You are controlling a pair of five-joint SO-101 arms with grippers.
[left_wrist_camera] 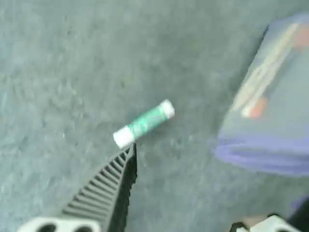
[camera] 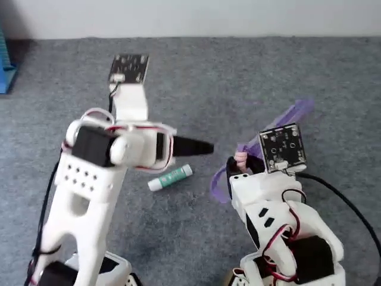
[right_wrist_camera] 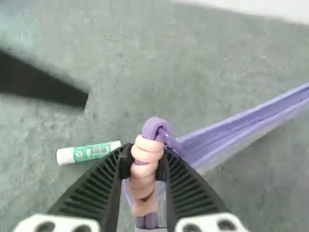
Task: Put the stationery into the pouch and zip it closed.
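Observation:
A green and white glue stick [camera: 171, 177] lies on the grey carpet between the two arms. My left gripper [camera: 193, 146] hovers well above and beyond it, open, and one ribbed finger [left_wrist_camera: 118, 181] points at the glue stick [left_wrist_camera: 143, 123]. My right gripper [right_wrist_camera: 145, 154] is shut on the end of the purple pouch [right_wrist_camera: 231, 130], where a pink tab [right_wrist_camera: 145, 166] and a purple loop are pinched between its jaws. The pouch [camera: 280, 128] stretches away from the right gripper [camera: 239, 162] toward the far right. Pens show through the pouch [left_wrist_camera: 270, 101] wall.
Grey carpet [camera: 250, 71] covers the whole work area up to a white wall at the back. A blue object [camera: 6, 71] sits at the far left edge. The left arm's black finger [right_wrist_camera: 43, 84] shows beyond the glue stick [right_wrist_camera: 88, 152].

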